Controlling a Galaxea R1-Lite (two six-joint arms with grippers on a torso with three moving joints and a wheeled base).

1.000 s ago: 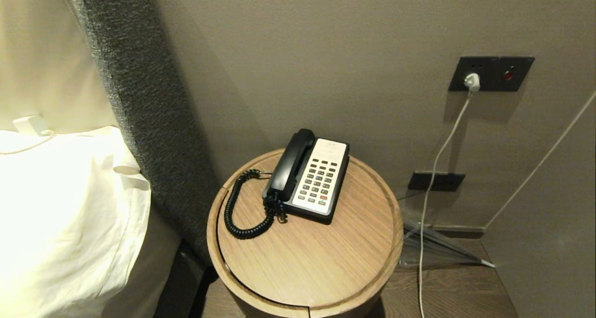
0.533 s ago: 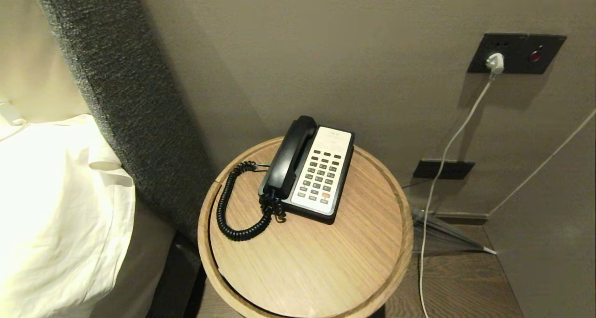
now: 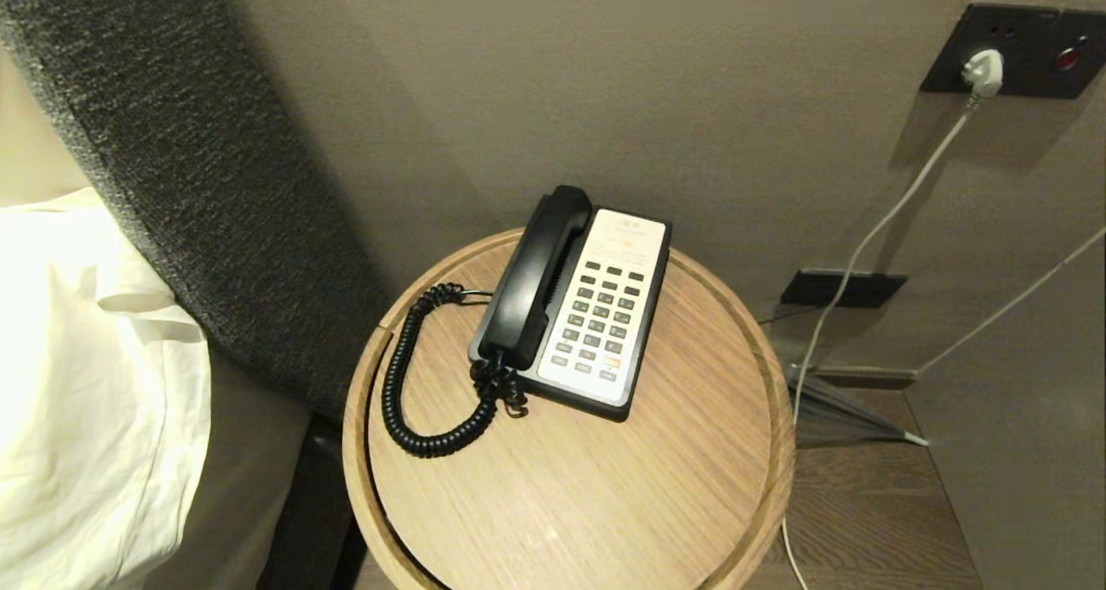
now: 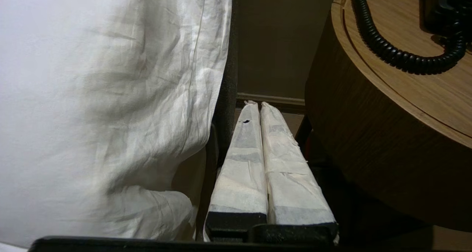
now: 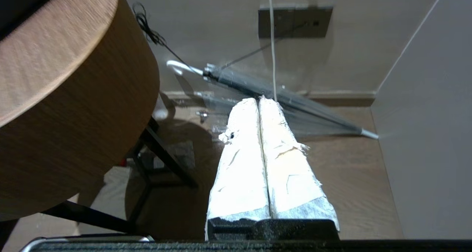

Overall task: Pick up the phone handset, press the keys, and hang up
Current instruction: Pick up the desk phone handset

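The black phone handset [image 3: 536, 279] lies in its cradle along the left side of the phone base [image 3: 644, 365], which sits on a round wooden side table [image 3: 605, 504]. Grey keys [image 3: 600, 318] fill the white faceplate. A coiled black cord [image 3: 406, 400] loops over the tabletop from the handset's near end, and part of the cord [image 4: 398, 54] shows in the left wrist view. My left gripper [image 4: 256, 105] hangs shut and empty below the table's left side, beside white bedding. My right gripper [image 5: 259, 99] is shut and empty, low at the table's right side above the floor. Neither arm shows in the head view.
A grey upholstered headboard [image 3: 173, 184] and white bedding [image 3: 78, 383] stand left of the table. On the wall at right are a socket panel [image 3: 1011, 50] with a white plug and cable [image 3: 873, 236]. A folded umbrella [image 5: 280, 93] lies on the wooden floor.
The whole head view has shifted: the table and phone now look larger and sit higher in the picture, the socket has slid up and right. The phone itself has not moved.
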